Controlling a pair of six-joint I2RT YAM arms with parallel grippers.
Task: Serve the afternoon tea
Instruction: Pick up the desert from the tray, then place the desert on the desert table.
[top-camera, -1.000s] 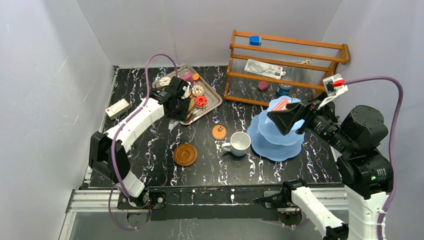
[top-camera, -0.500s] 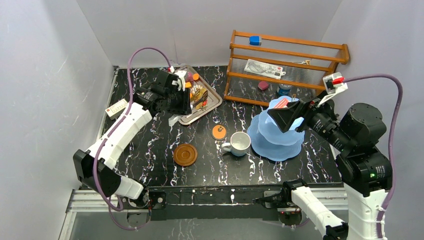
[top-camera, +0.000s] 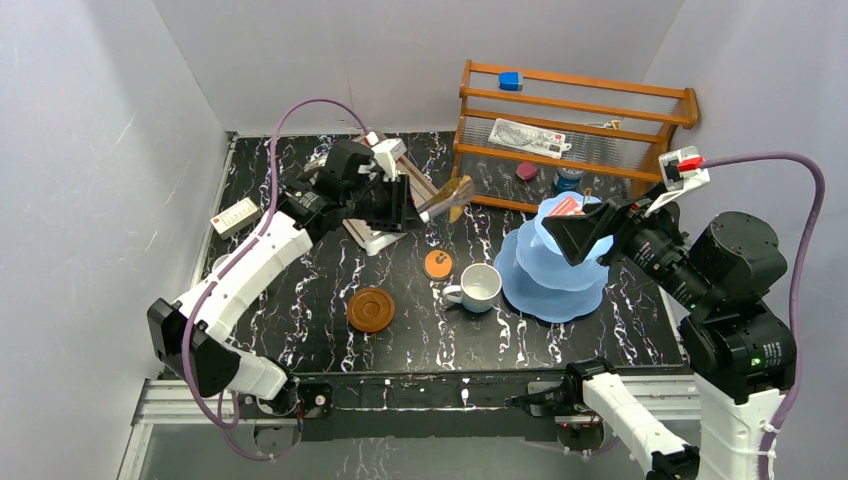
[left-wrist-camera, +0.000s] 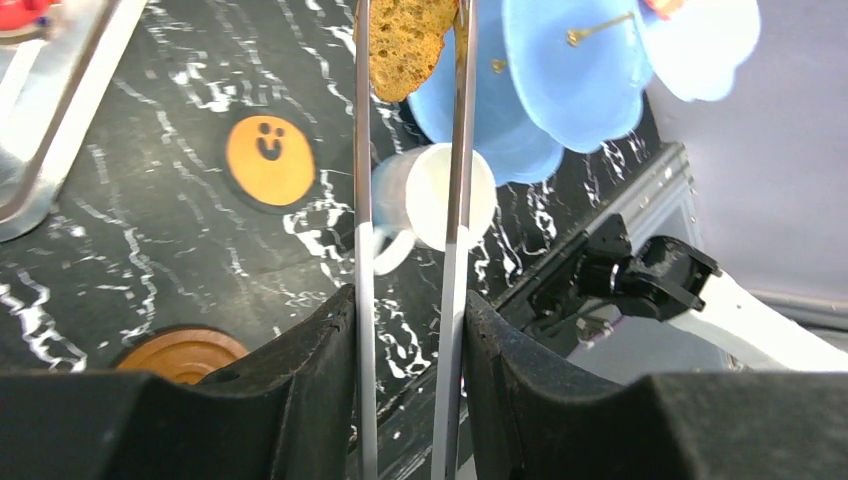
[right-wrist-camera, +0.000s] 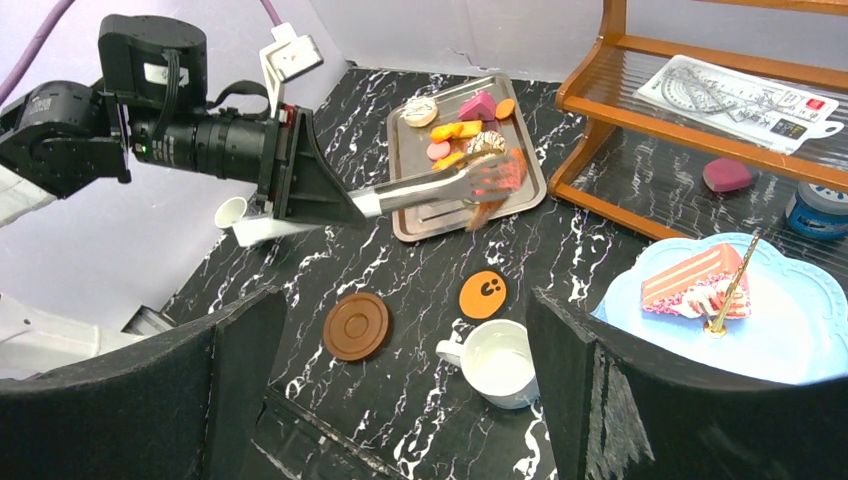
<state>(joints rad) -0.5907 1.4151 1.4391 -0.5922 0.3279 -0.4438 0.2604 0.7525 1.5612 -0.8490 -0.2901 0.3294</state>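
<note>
Grip first: left gripper (left-wrist-camera: 408, 310) clenched on the metal tongs (right-wrist-camera: 410, 192), tips pinching a brown cookie (left-wrist-camera: 405, 40), aloft at upper centre overhead. Tongs point rightward toward the light-blue three-tier stand (top-camera: 560, 280), lower right of the cookie, beside the white mug (top-camera: 480, 287). Right gripper (top-camera: 562, 238) gapes empty just above that stand, nearer.

We see bright, even, diffuse light, with only soft shadows on the glossy tabletop (top-camera: 300, 290). The tongs (right-wrist-camera: 420, 188) smear at their tip in the right wrist view. The left hand (left-wrist-camera: 408, 320) looms dark and in focus.
</note>
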